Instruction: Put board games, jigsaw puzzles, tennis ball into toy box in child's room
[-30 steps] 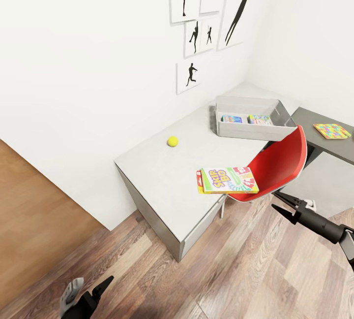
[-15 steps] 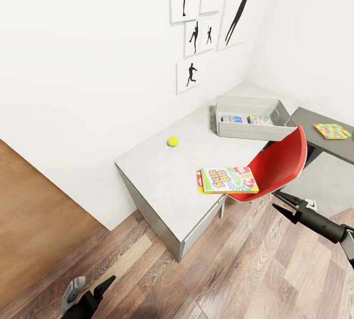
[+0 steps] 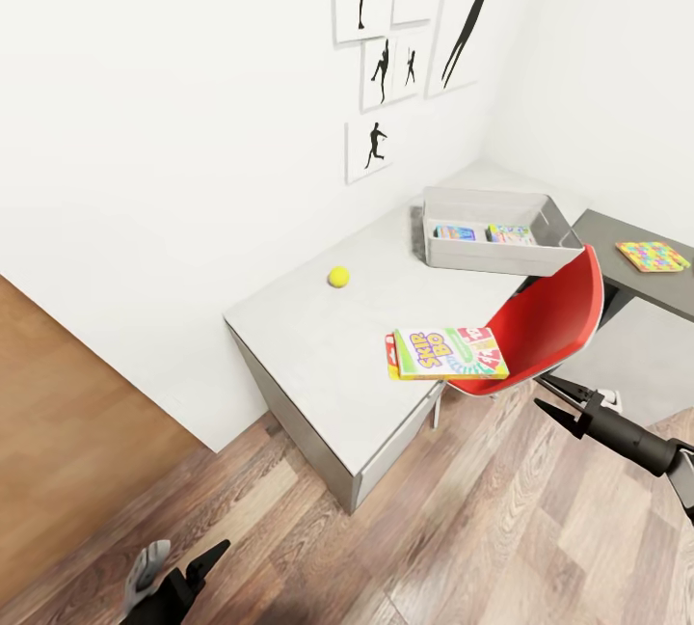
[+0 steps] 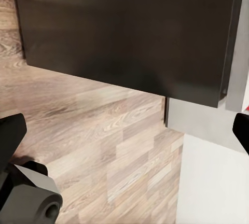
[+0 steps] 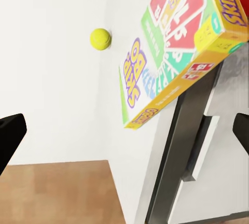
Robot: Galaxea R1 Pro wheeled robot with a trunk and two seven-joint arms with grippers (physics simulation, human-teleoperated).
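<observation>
The Skip-Bo board game lies at the front edge of the pale table, overhanging it next to a red chair. The tennis ball rests further back on the table. At the corner, the grey toy box holds a small blue game box and a second colourful flat box. One jigsaw puzzle lies on the dark table section. My right gripper is open, low beside the chair, facing the Skip-Bo box and the ball. My left gripper hangs open over the floor.
The red chair stands against the table's front, between my right arm and the toy box. Black silhouette pictures hang on the white wall. Wood-plank floor spreads in front of the table. A dark panel faces my left gripper.
My left gripper has crept slightly up and to the right. Everything else stands as before.
</observation>
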